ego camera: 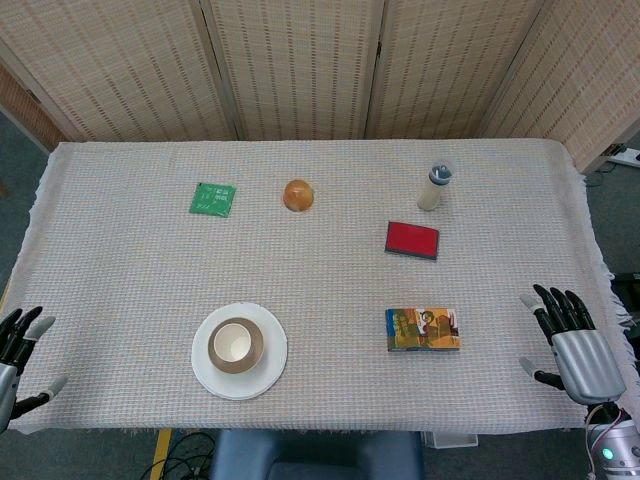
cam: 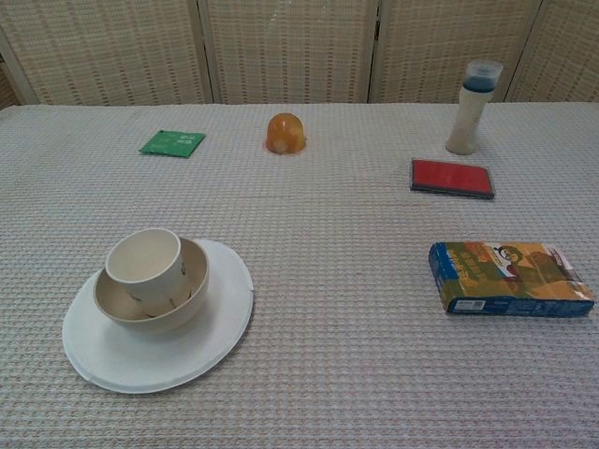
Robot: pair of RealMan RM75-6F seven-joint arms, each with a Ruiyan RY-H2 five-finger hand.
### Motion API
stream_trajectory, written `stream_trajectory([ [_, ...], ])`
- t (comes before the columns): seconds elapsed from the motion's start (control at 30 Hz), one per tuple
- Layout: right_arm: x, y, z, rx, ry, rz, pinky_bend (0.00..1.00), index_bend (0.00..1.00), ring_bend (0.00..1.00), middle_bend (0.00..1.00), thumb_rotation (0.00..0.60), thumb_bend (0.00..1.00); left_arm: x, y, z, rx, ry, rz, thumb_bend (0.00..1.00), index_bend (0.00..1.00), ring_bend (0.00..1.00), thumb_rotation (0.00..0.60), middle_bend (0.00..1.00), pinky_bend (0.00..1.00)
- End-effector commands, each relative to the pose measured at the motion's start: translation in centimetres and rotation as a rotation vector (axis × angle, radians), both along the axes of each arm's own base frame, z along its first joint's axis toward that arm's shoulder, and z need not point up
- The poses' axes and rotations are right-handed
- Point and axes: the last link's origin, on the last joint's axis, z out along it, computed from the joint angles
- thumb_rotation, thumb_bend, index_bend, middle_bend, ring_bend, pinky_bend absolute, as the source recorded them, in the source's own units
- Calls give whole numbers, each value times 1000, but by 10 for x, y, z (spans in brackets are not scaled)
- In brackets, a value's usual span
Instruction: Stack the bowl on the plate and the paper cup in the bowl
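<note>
One table (ego camera: 120,260) under a pale woven cloth fills both views, and we read positions from its centre as a clock, twelve o'clock at the screens. At about seven o'clock lies the white plate (ego camera: 262,375) (cam: 168,360); the bowl (ego camera: 255,352) (cam: 192,295) sits on it, and the paper cup (ego camera: 231,344) (cam: 142,257) stands in the bowl, tilted slightly toward the left in the chest view. At roughly four o'clock we see a printed carton (ego camera: 422,329) (cam: 508,278) lying flat, and at about two o'clock a flat red case (ego camera: 412,239) (cam: 452,177). A green packet (ego camera: 212,199) (cam: 172,143) lies at ten o'clock. A capped bottle (ego camera: 434,187) (cam: 471,106) stands upright near one o'clock, and a small orange round thing (ego camera: 297,195) (cam: 285,133) rests at twelve o'clock. Our left hand (ego camera: 14,365) shows only at the head view's lower left edge, off the table's corner, fingers spread and holding nothing. Our right hand (ego camera: 570,345) hangs over the table just inside its right edge at four o'clock, fingers apart and likewise empty, well apart from the carton.
</note>
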Motion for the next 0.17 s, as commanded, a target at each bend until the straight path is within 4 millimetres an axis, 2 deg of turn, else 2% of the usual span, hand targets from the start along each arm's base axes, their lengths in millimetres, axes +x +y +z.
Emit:
stream_trajectory([
  [0.03,0,3,1,-9,0,1,0,95,0,37,600,183,3,-2,0,-16,4,-8,187,158,0,600,98,231],
  [0.17,-1,7,6,-22,-10,-2,0,95,0,37,600,183,5,-1,-5,-49,5,-25,186,160,0,600,98,231],
])
